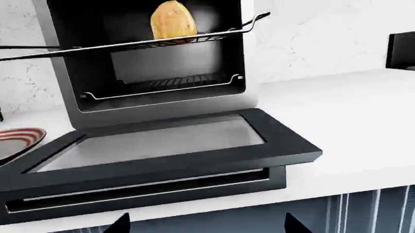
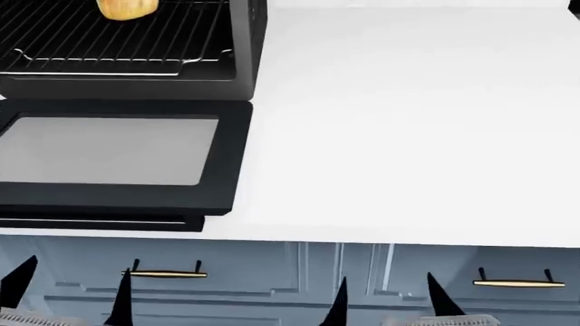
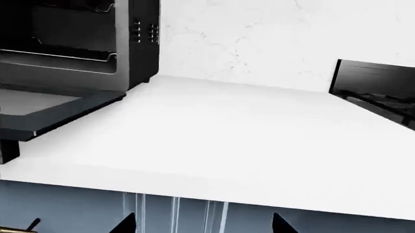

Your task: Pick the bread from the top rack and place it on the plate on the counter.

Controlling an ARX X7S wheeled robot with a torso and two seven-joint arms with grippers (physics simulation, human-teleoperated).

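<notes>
The bread (image 1: pixel 173 20) (image 2: pixel 127 8), an oval golden-brown roll, lies on the top rack (image 1: pixel 129 44) (image 2: pixel 118 49), which is slid partway out of the open oven. The red-and-white striped plate (image 1: pixel 16 140) shows only at the edge of the left wrist view, on the counter (image 1: pixel 337 121) (image 2: pixel 408 122) (image 3: pixel 227 136) beside the oven door. My left gripper (image 1: pixel 206 225) (image 2: pixel 73 292) is open and empty, low in front of the cabinet fronts, well short of the bread. My right gripper (image 2: pixel 388 302) (image 3: pixel 204 225) is also open and empty, below the counter's front edge.
The black glass-paned oven door (image 1: pixel 162 141) (image 2: pixel 118 149) hangs open, flat over the counter's front. A lower rack (image 1: pixel 162 86) sits inside the oven. Gold bar handles (image 2: pixel 163 274) mark the cabinets. A black appliance (image 3: pixel 376 92) stands far right.
</notes>
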